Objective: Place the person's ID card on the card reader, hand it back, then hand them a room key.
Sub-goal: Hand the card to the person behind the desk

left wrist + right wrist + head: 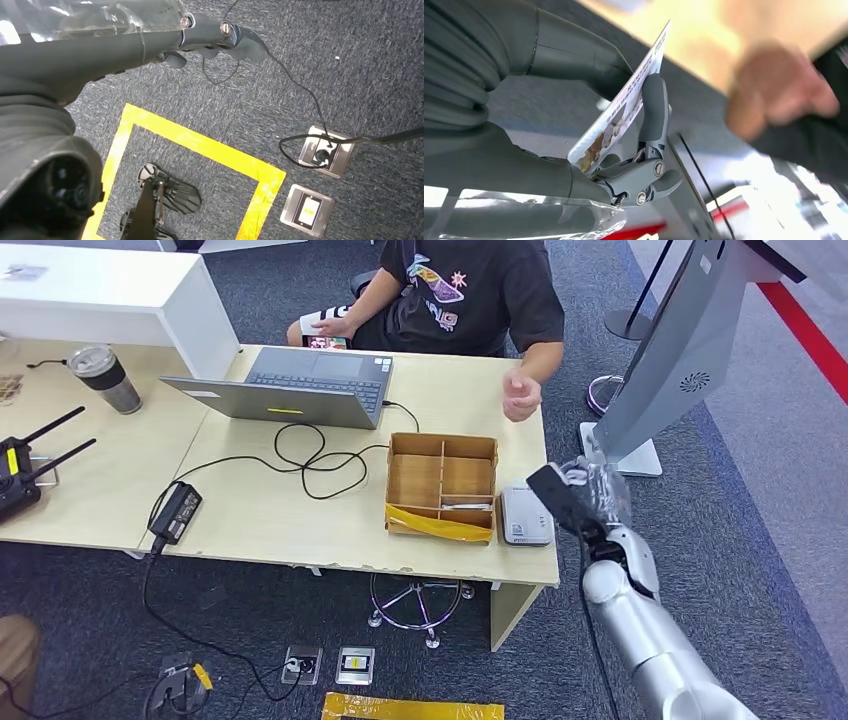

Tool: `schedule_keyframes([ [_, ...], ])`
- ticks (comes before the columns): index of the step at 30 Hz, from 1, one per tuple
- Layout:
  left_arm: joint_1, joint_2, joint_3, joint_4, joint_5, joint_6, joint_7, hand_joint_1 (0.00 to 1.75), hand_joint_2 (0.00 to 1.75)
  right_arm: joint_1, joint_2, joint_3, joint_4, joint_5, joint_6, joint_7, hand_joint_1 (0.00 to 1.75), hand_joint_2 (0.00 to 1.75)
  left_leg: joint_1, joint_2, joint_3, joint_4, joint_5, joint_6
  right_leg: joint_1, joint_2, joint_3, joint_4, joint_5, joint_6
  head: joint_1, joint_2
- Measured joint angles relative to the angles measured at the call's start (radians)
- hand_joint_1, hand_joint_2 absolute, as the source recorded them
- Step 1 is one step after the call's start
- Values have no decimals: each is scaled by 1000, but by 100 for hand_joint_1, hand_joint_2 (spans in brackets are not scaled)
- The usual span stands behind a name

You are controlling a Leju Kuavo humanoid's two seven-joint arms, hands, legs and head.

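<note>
One card, one reader, apparently.

The ID card print is too blurred to read; the person's hand beyond it is a blur, the person's head cropped.

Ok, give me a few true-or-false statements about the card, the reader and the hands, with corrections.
1. The right hand holds the ID card. True.
2. The card lies on the card reader. False: it is in the hand, off the table's edge.
3. The reader sits beside the wooden box. True.
4. The laptop is closed. False: it is open.
5. The left hand holds a key. False: it holds nothing, above the carpet.
</note>
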Motion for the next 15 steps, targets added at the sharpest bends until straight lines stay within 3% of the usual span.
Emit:
schedule_keyframes([
  [7, -5, -3, -1, 0, 1, 7, 3, 0, 0, -76, -46, -62, -227, 48, 13, 28, 175, 175, 0, 0, 0, 0, 0, 0, 0, 0, 0, 0, 0, 0, 0, 0],
  [15, -10, -13, -3, 0, 2, 15, 9, 0, 0, -146, -53, -93, -452, 116, 30, 40, 175, 175, 0, 0, 0, 0, 0, 0, 0, 0, 0, 0, 0, 0, 0, 0],
])
